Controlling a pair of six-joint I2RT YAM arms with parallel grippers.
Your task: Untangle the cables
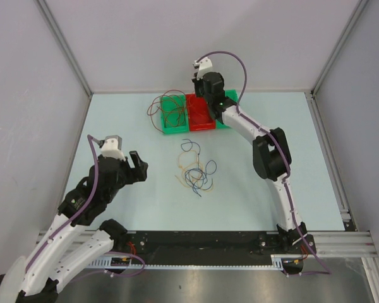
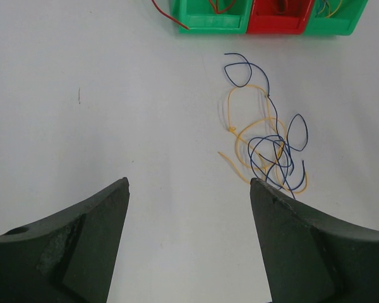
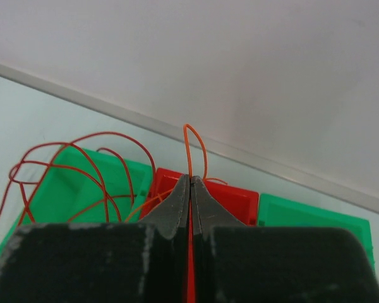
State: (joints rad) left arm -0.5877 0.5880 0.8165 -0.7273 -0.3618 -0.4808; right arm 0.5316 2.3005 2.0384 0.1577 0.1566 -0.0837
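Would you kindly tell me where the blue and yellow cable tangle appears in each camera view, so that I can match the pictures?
Top external: the blue and yellow tangle lies near the picture's centre, below the red bin.
Left wrist: right of centre, again below the bin.
Right wrist: not in it; the shut right tool pinches an orange cable there.
Shared landmark: the red bin, at the top edge in the left wrist view and behind the tool in the right wrist view.
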